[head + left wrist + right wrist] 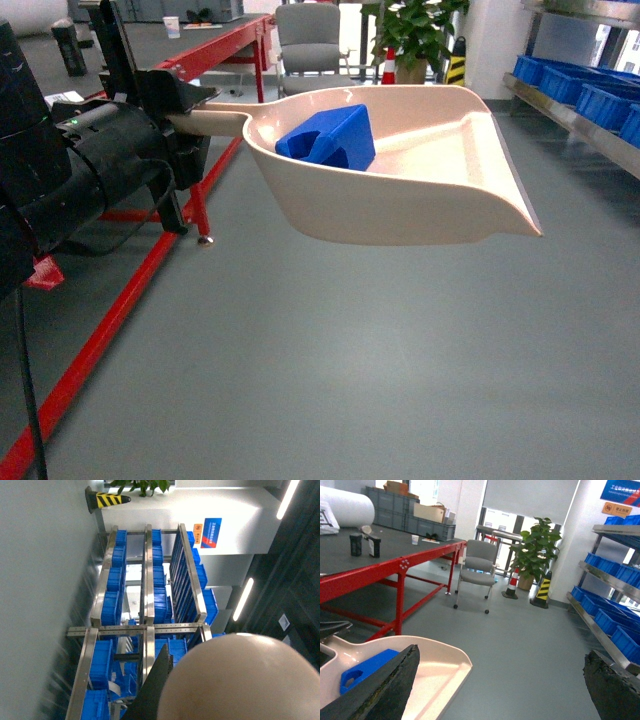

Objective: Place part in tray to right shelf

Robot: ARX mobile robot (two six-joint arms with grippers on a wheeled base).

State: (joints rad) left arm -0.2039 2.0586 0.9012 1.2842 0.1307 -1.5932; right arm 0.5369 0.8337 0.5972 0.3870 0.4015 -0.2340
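The part sits loose mid-frame in the tray; left claw clamped on its handle, right claw apart; any tilt could spill it.

Beyond the pincer: a red-framed table, a grey chair, a potted plant. Right of it, blue crates. Nearby, striped bollard.

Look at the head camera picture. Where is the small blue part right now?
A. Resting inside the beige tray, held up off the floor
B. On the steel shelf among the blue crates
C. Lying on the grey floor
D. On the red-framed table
A. The blue part sits inside the beige tray, which the left claw holds by its handle above the floor, short of the shelf at the right.
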